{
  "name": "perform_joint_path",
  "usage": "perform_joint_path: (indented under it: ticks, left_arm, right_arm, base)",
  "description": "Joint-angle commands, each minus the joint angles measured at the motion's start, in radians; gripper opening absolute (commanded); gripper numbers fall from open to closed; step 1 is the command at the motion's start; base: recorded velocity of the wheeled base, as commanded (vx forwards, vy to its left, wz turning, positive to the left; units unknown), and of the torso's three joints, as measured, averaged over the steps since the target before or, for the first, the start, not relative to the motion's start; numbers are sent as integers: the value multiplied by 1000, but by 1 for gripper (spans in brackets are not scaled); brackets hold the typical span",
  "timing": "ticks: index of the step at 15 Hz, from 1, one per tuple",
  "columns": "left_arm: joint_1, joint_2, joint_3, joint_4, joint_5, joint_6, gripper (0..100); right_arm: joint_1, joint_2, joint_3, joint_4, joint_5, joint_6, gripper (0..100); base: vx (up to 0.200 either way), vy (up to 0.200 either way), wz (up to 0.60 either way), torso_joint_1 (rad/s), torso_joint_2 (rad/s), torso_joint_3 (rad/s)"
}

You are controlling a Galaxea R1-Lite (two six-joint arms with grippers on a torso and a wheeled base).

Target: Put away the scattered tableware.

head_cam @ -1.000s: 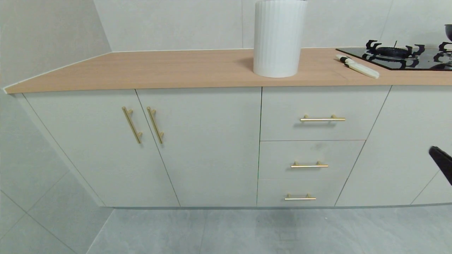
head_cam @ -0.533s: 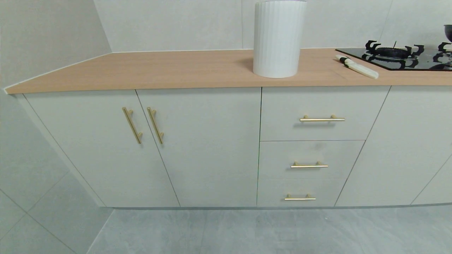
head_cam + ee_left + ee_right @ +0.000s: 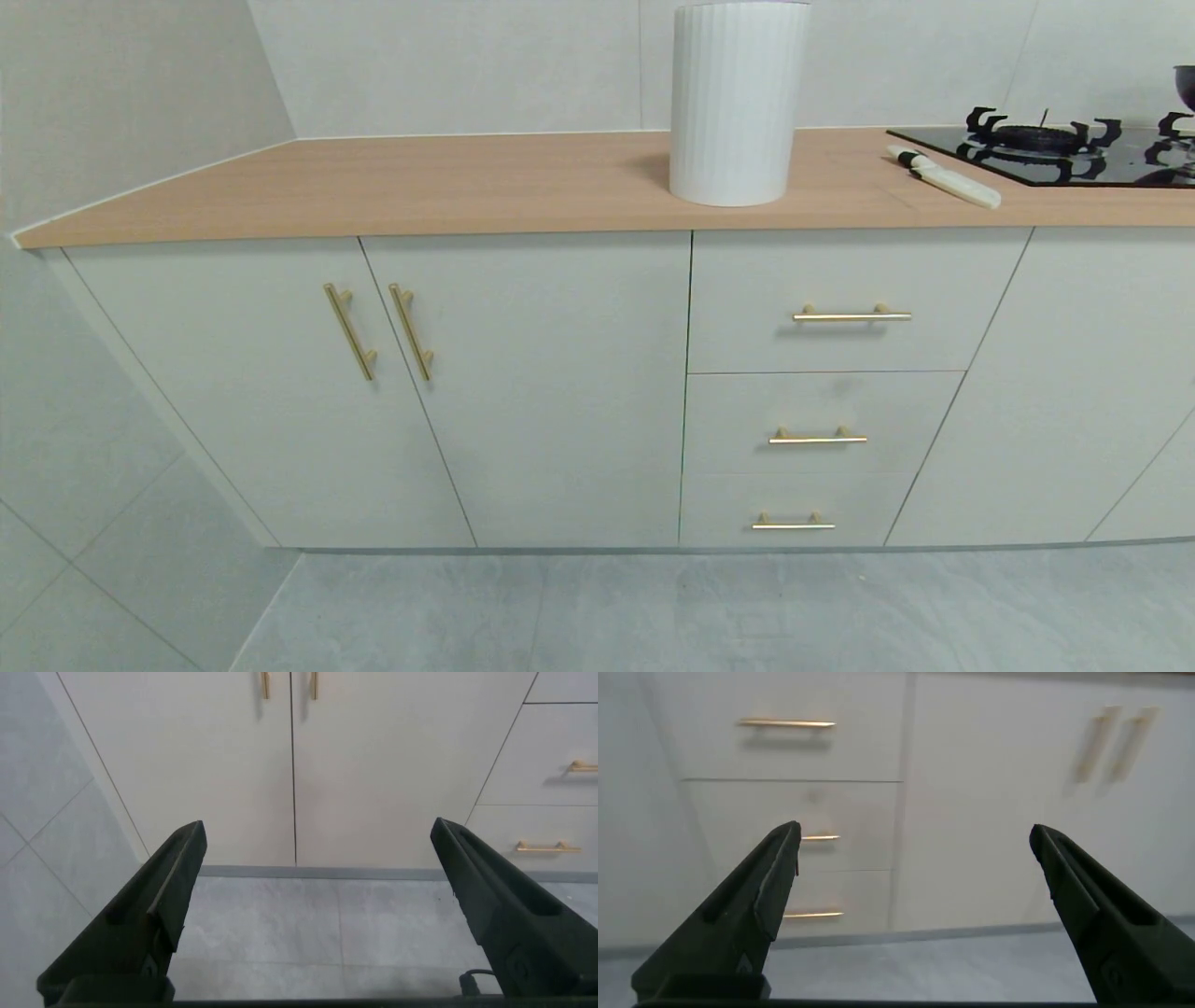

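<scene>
Grippers: I read left gripper (image 3: 318,833) and right gripper (image 3: 915,833) both splayed, empty; cream knife (image 3: 945,176) lies on tan wooden countertop (image 3: 420,187).

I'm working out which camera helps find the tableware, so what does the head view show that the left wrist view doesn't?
The head view adds the countertop, with a white ribbed container, a white knife and the stove. The left wrist view adds the left gripper, jaws wide apart, above the floor. Both share the double cabinet doors with gold handles, the drawers and the floor.
</scene>
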Motion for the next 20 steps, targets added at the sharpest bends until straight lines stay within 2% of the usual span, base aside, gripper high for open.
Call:
perform_joint_path:
  ticks: [1,5,19,20]
  left_arm:
    - [0,0,0,0,0,0,100]
    - [0,0,0,0,0,0,100]
    - [0,0,0,0,0,0,100]
    - [0,0,0,0,0,0,100]
  right_arm:
    - [0,-2,24,19,54,29,100]
    - [0,-2,24,160,82,37,100]
    - [0,-2,24,149,85,75,100]
    - [0,-2,24,149,85,75,100]
  base:
    - [0,0,0,0,0,0]
    - [0,0,0,0,0,0]
    - [0,0,0,0,0,0]
    - [200,0,0,2,2,-2]
